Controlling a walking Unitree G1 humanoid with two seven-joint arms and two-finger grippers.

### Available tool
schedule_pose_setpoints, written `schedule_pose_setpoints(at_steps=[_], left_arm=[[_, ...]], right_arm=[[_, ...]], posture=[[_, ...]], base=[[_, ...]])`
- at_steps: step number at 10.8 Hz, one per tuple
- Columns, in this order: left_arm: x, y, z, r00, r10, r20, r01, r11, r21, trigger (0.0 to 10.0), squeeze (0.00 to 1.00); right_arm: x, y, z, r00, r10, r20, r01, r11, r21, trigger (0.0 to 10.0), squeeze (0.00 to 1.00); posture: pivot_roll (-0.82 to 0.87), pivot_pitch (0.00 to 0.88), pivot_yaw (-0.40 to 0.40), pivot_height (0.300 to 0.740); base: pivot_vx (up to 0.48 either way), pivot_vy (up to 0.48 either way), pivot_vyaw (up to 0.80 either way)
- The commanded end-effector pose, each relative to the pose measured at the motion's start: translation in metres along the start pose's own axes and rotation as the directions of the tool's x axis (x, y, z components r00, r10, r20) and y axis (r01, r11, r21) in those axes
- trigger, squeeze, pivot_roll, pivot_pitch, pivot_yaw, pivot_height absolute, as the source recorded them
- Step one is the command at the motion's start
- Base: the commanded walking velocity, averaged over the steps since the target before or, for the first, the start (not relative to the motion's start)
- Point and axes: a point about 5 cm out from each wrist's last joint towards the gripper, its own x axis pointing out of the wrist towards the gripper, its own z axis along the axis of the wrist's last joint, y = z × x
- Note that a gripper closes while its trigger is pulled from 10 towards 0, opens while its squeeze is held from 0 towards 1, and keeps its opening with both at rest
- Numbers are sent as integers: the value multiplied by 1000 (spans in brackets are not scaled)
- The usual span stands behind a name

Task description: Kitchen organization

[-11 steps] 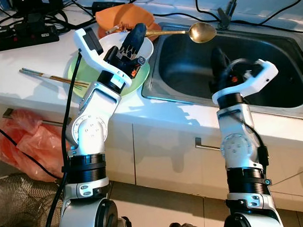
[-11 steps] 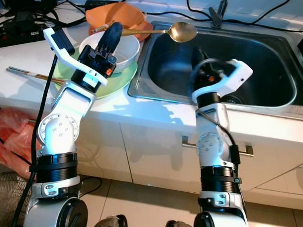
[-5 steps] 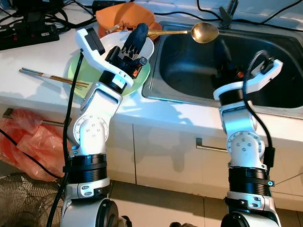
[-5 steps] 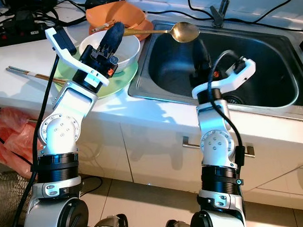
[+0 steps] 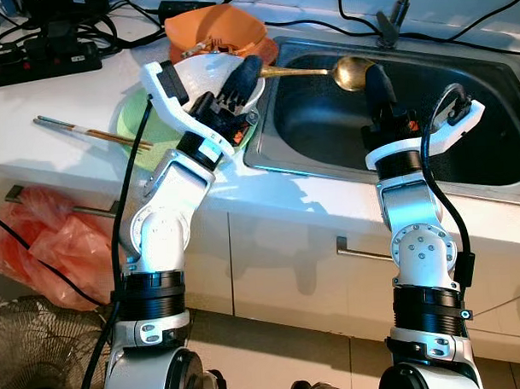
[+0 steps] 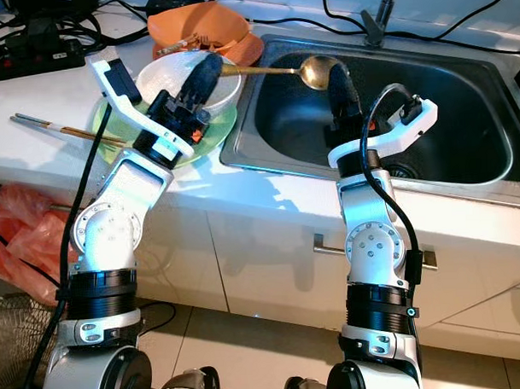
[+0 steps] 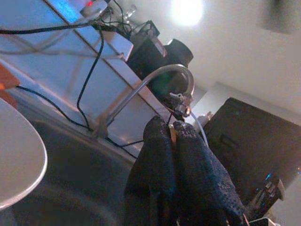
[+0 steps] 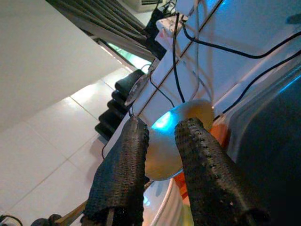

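Two grippers were up at counter height when you paused. Your left gripper [image 7: 175, 141] had its jaws pressed together on the thin handle of the brass ladle [image 5: 356, 72]; a sliver of metal showed between the fingertips [image 7: 160, 136] in the left wrist view. Your right gripper [image 8: 157, 129] stood with its jaws parted and holding nothing, the ladle's bowl seen through the gap just beyond the fingers [image 8: 200, 155].

Left arm: the forearm rose from the cabinet front, bent at the elbow, the wrist leaning toward the sink [image 5: 464, 166], the fingers lying over the white bowl [image 5: 200, 77]. The ladle ran from that grip, level, out past the sink's near-left rim, its bowl hanging over the basin.

Right arm: the forearm was nearly upright at the sink's front edge, the wrist cocked back, the fingers pointing up and away, their tips just beside the ladle's bowl. Whether they touched it you could not tell.

The white bowl sat on a green plate [image 5: 138, 122], and an orange bowl [image 5: 216, 30] stood behind them by the wall. Chopsticks [image 5: 78, 131] lay on the white counter [image 5: 34, 100], their far ends at the plate. A faucet [image 7: 155, 80] curved over the sink. Black cables [image 5: 41, 36] trailed along the back of the counter.
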Motion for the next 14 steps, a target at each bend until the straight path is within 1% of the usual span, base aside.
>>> schedule_pose_setpoints(at_steps=[1, 4, 5, 6, 10, 11, 14], left_arm=[[1, -3, -7, 999, -15, -30, 15, 1000, 1, 10000, 0], [2, -6, -9, 999, -33, -29, 32, 999, -13, 10000, 0], [2, -5, -8, 999, -25, -25, 24, 1000, -4, 10000, 0], [1, -1, -1, 1000, 3, 5, -3, 1000, 19, 10000, 0], [1, -2, 2, 1000, 0, 20, 0, 1000, 19, 10000, 0], [1, -2, 2, 1000, 0, 22, 0, 1000, 19, 10000, 0], [1, -2, 5, 999, 0, 44, 0, 1000, 21, 10000, 0]], right_arm=[[1, 2, 5, 1000, 8, 18, -8, 1000, 1, 10000, 0], [0, -3, 3, 1000, -12, 10, 12, 1000, 2, 10000, 0], [-1, -3, 3, 1000, -18, 10, 18, 1000, 4, 10000, 0], [-2, -5, 4, 1000, -22, 15, 22, 1000, 4, 10000, 0], [-4, -7, 4, 999, -31, 15, 31, 999, -6, 10000, 0], [-4, -9, 3, 999, -41, 14, 42, 999, -10, 10000, 1000], [-5, -12, 2, 999, -53, 9, 53, 999, -9, 10000, 1000]], posture=[[117, 125, -37, 740], [126, 134, -42, 740], [127, 136, -42, 740], [126, 137, -41, 740], [124, 138, -39, 740], [126, 138, -39, 740], [126, 139, -40, 740]], base=[[0, 0, 0], [0, 0, 0], [0, 0, 0], [0, 0, 0], [0, 0, 0], [0, 0, 0], [0, 0, 0]])
